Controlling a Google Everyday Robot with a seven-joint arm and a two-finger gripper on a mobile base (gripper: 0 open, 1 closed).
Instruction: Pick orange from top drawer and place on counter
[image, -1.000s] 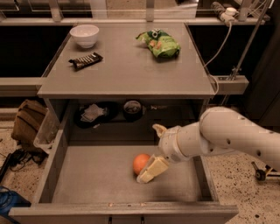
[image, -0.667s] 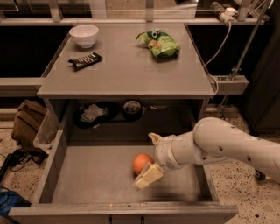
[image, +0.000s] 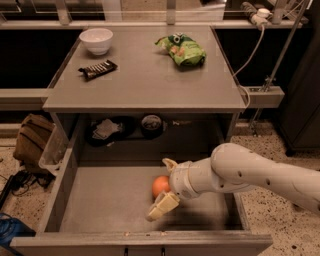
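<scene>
Gripper (image: 158, 190) is down inside the open top drawer (image: 100, 210), right of centre, reaching in from the right on the white arm (image: 250, 175). Its fingers are apart, one behind the orange (image: 160, 184) and one in front of it. Cannot tell if they touch the fruit. The orange sits on the drawer floor. The counter (image: 145, 80) above holds a white bowl (image: 96, 40), a dark candy bar (image: 97, 69) and a green snack bag (image: 182, 49).

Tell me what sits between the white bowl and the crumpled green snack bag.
Nothing: only bare grey counter shows there in the camera view. The gripper is down in the grey top drawer, open around the round orange.
</scene>
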